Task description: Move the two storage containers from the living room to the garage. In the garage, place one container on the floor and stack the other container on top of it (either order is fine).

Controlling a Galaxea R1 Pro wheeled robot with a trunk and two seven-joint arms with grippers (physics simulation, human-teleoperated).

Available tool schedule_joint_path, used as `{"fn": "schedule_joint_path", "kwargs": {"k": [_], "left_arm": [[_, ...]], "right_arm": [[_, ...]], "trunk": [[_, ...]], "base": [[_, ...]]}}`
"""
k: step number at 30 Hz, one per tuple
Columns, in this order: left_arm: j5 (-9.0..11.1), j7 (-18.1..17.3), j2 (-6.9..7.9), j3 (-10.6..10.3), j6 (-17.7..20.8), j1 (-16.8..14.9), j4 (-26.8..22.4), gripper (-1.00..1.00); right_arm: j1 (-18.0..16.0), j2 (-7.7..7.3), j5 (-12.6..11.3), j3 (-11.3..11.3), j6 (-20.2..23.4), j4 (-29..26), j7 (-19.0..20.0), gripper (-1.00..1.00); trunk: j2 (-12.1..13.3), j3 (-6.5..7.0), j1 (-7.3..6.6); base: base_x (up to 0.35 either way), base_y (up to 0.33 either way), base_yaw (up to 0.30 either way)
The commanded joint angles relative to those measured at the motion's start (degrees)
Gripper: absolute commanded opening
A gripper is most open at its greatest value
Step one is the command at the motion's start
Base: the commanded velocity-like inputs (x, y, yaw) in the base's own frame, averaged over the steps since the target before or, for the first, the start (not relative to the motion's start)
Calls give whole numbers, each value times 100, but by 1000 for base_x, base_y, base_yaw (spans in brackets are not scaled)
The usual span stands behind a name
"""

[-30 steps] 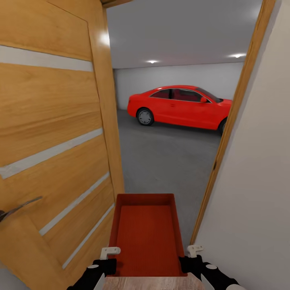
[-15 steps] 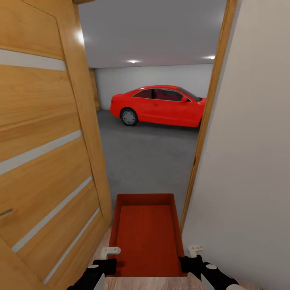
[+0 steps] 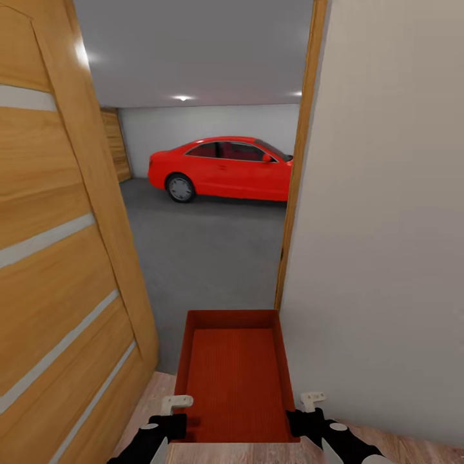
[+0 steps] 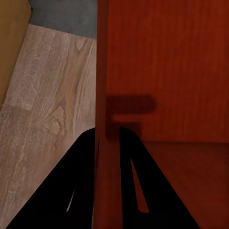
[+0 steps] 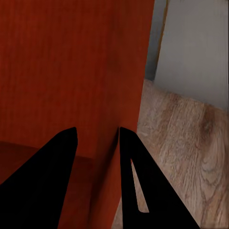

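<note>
One orange-red ribbed storage container hangs level in front of me, between both arms, at the doorway into the garage. My left gripper is shut on its left side wall near the close end; in the left wrist view the black fingers straddle that wall. On the opposite wall my right gripper is shut the same way, its fingers on either side of the wall. The garage's dark grey floor lies just past the container's far end.
An open wooden door with pale stripes stands close on my left. A pale wall and wooden door frame are close on my right. A red car is parked at the garage's back. Light wood planks lie underfoot.
The whole view has shifted: door, frame and car now sit further left in the picture and the right wall takes more room, so the camera moved. The container stays held as before.
</note>
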Motion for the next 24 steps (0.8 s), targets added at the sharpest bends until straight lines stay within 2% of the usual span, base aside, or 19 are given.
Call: {"fn": "schedule_joint_path", "kwargs": {"k": [1, 24], "left_arm": [[30, -12, 273, 239, 37, -4, -117, -100], [30, -10, 273, 238, 37, -4, -119, -100]], "right_arm": [[-4, -105, 65, -94, -30, 19, 255, -100], [-4, -107, 65, -93, -30, 19, 231, -100]], "trunk": [[-14, -14, 4], [-14, -14, 4]], "base": [[0, 0, -184], [0, 0, -13]]}}
